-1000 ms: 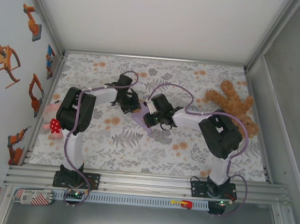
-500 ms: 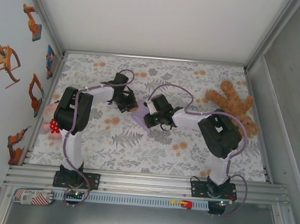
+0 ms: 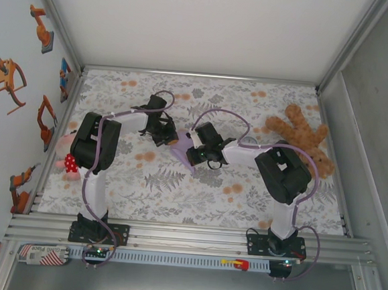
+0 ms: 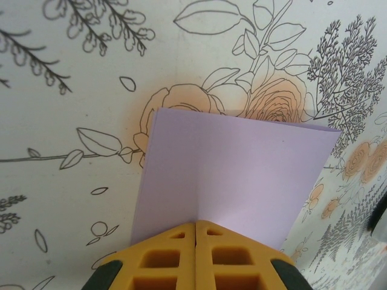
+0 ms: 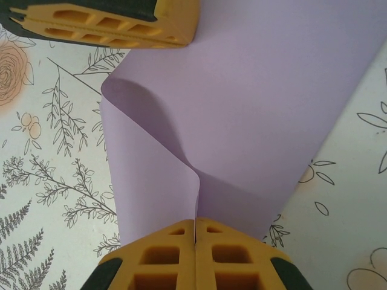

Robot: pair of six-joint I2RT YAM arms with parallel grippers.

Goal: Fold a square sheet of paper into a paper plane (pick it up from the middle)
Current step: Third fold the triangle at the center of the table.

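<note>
The square sheet of paper (image 3: pixel 180 146) is lavender and hangs just above the flowered tablecloth (image 3: pixel 197 192) in the middle. My left gripper (image 3: pixel 168 137) is shut on one edge of it; in the left wrist view the sheet (image 4: pixel 236 172) spreads away from the closed yellow fingertips (image 4: pixel 181 241). My right gripper (image 3: pixel 195 150) is shut on the opposite edge. From the right wrist the sheet (image 5: pixel 266 103) curls in a soft bend up from my right gripper (image 5: pixel 195 221) toward the left gripper (image 5: pixel 192 40) at the top. The paper plane is out of view.
A brown teddy bear (image 3: pixel 301 136) lies at the right edge of the cloth. A pink plush toy (image 3: pixel 65 158) sits at the left edge beside the left arm. Enclosure walls stand on three sides, with a metal rail (image 3: pixel 187 235) in front.
The left gripper drifted slightly to the left and the right one stayed in place, with the sheet between them. Both stayed shut on it.
</note>
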